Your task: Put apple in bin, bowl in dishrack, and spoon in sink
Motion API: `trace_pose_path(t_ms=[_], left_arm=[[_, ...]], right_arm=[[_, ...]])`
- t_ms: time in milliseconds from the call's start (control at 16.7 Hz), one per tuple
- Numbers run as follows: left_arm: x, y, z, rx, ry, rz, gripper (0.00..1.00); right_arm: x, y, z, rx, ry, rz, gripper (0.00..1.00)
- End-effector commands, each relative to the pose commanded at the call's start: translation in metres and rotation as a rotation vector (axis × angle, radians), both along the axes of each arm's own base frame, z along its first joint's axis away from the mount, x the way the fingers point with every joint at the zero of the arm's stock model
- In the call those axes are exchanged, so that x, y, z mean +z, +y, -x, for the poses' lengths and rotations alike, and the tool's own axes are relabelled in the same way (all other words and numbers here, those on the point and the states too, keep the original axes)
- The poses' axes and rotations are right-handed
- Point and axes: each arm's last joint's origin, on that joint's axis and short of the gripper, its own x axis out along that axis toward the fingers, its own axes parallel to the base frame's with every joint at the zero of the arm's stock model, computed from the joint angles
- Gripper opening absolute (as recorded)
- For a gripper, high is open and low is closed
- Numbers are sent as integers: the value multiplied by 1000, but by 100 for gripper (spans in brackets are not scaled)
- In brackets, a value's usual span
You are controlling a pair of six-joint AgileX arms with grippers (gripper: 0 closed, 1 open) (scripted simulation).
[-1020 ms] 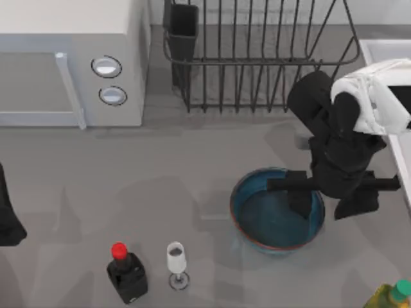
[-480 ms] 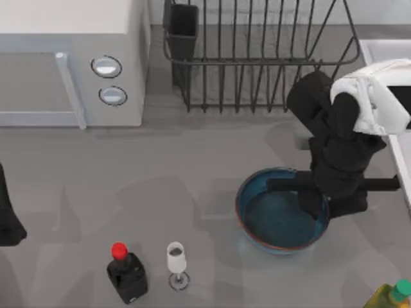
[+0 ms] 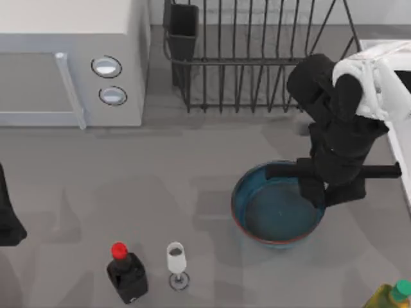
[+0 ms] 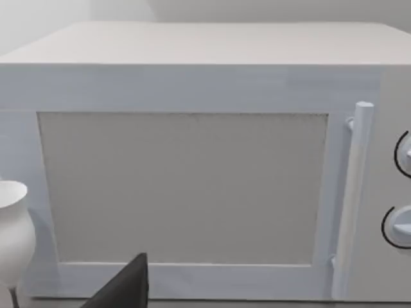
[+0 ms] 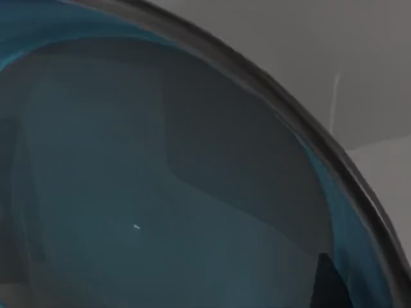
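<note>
Bowl (image 3: 277, 206) sits near the dishrack (image 3: 257, 54); right gripper (image 3: 319, 191) pinches its right rim, apparently for lifting.

Right gripper (image 3: 319, 192): black, on a black arm with a white shroud section behind it. Directly beneath the gripper, the bowl (image 3: 270, 215): blue-teal glossy interior, thin reddish-brown rim; in the right wrist view its inside (image 5: 160, 212) reads dark teal with a brighter blue band under a dark rim. Behind the gripper, the dishrack (image 3: 257, 58): black wire bars with a dark utensil cup. Farther off: white microwave (image 3: 70, 64) with two pale round knobs; black bottle (image 3: 126, 273) with red cap; clear-white wine glass (image 3: 176, 262). Table (image 3: 160, 173): plain grey.
</note>
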Motion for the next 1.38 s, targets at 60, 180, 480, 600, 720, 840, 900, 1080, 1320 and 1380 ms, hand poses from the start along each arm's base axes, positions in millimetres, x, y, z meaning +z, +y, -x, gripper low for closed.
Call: trace_pose_path(t_ms=[60, 180, 480, 600, 720, 840, 900, 1080, 1320, 1380], left_arm=[[0, 0, 0, 0, 0, 0, 100], [0, 0, 0, 0, 0, 0, 100], [0, 0, 0, 0, 0, 0, 100], [0, 0, 0, 0, 0, 0, 100], [0, 0, 0, 0, 0, 0, 100], [0, 0, 0, 0, 0, 0, 100], [0, 0, 0, 0, 0, 0, 100], [0, 0, 0, 0, 0, 0, 100], [0, 0, 0, 0, 0, 0, 100], [0, 0, 0, 0, 0, 0, 100]], right_arm=[[11, 0, -1, -2, 0, 0, 0], [33, -1, 1, -2, 21, 12, 0], [76, -3, 5, 1, 24, 9, 0], [76, -3, 5, 1, 23, 9, 0], [74, -2, 5, 2, 27, 11, 0], [75, 0, 5, 12, 9, 13, 0], [77, 3, 5, 30, -20, 17, 0], [89, 20, 7, 114, -194, 40, 0], [121, 53, 17, 237, -565, 73, 0], [132, 62, 22, 258, -669, 80, 0]])
